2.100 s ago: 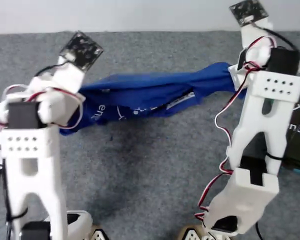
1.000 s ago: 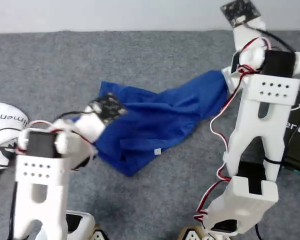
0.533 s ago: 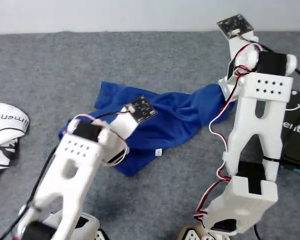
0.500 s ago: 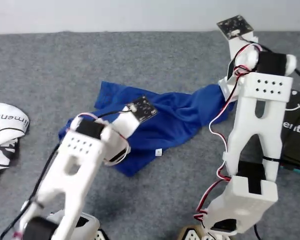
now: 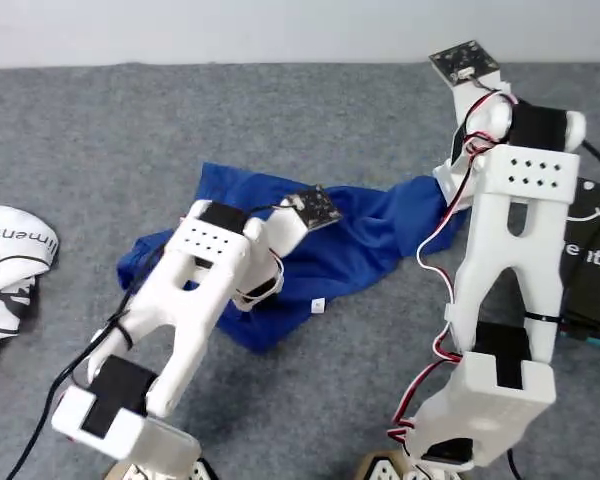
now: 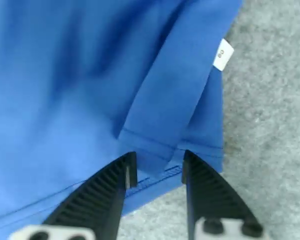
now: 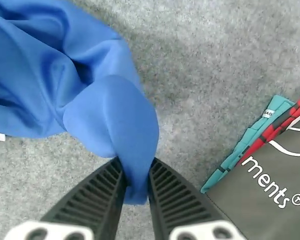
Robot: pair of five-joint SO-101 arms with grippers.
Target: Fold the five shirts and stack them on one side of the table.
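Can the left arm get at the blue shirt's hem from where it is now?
Probably yes. The left gripper hangs right over the blue shirt, jaws open either side of its folded hem, with nothing between them and the cloth.

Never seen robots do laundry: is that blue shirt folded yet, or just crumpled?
Crumpled, not folded. The blue shirt lies bunched in uneven creases on the grey table, one end pinched in the right gripper.

The grey felt-covered bench [image 5: 310,130] carries a crumpled blue cotton shirt [image 5: 360,250] centrally, a bunched white printed shirt [image 5: 10,255] at one edge, and a folded dark grey shirt [image 5: 595,265] opposite.
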